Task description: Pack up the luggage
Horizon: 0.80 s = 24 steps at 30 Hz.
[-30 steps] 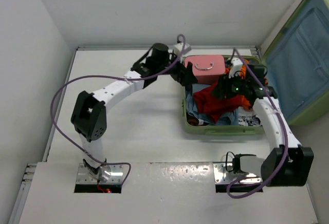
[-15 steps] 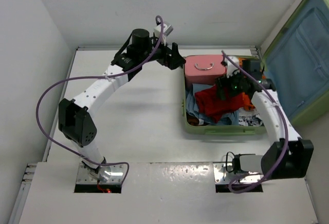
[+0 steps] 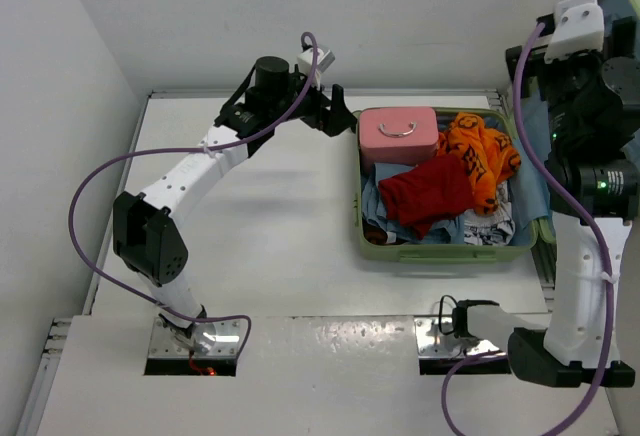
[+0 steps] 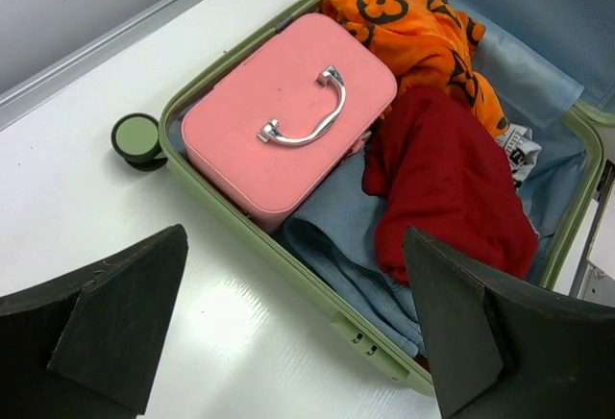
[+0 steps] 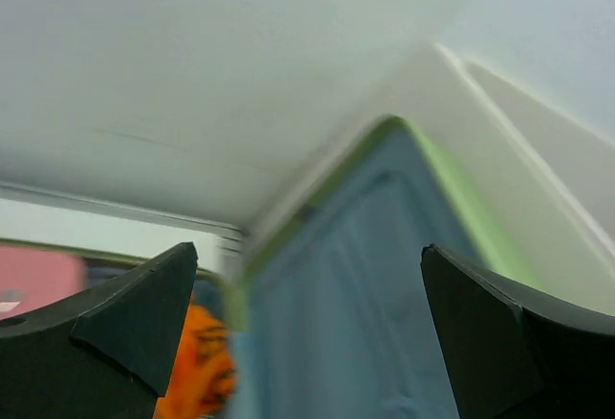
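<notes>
Left pincer [image 3: 335, 116] hangs wide open and empty over the desk [image 3: 250, 206], just beside the luggage [image 3: 440, 253]. Left wrist: pink case [image 4: 288, 121], red top [image 4: 452, 188] and orange cloth [image 4: 423, 35] are in. Right wrist: right pincer [image 5: 307, 332] wide open, empty, facing the raised lid [image 5: 365, 294]. I reckon only closing's left.

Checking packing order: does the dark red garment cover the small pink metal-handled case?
No, the dark red garment lies beside the small pink metal-handled case, whose top is bare.

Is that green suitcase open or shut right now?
Open: the luggage has its lid raised, and a pink case and clothes show inside.
</notes>
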{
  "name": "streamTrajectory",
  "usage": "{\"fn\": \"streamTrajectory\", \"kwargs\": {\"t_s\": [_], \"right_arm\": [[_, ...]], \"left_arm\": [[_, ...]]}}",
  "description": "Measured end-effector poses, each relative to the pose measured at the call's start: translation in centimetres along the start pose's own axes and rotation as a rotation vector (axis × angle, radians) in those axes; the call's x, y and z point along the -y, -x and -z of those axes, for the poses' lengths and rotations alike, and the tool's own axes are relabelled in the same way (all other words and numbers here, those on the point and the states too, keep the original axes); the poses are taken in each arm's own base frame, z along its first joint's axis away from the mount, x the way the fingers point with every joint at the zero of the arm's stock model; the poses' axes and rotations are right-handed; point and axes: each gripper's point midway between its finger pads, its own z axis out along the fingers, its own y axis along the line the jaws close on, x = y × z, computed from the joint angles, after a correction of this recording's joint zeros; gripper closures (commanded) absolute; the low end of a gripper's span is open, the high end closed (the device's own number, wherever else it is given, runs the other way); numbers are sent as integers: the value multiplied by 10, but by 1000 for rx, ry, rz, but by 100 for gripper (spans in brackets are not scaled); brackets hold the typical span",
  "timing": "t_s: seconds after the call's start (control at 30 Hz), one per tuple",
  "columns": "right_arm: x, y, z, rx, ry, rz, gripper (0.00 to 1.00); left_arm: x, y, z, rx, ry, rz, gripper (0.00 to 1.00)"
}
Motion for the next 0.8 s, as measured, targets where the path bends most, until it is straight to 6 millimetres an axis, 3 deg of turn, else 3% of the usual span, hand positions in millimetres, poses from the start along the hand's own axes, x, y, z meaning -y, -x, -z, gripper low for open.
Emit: {"fn": "streamTrajectory", "kwargs": {"t_s": [0.07, 0.23, 0.3, 0.4, 0.5, 0.63, 0.73, 0.8], "right_arm": [[27, -12, 0, -48, -98, 55, 1], [94, -73, -7, -269, -286, 174, 1], [107, -85, -8, -315, -309, 193, 1], [133, -106, -6, -381, -347, 226, 9], [153, -123, 0, -437, -379, 255, 21], [157, -137, -8, -467, -355, 293, 33], [160, -147, -17, -489, -330, 324, 49], [164, -147, -22, -489, -327, 344, 78]], "left_arm": [[0, 0, 0, 0, 0, -1, 1], [3, 0, -1, -1, -5, -5, 1], [3, 0, -1, -1, -5, -5, 1], [3, 0, -1, 0, -5, -5, 1], [3, 0, -1, 0, -4, -5, 1], [2, 0, -1, 1, 3, -5, 1], [1, 0, -1, 1, 6, -8, 1], [0, 0, -1, 1, 8, -9, 1]]}}
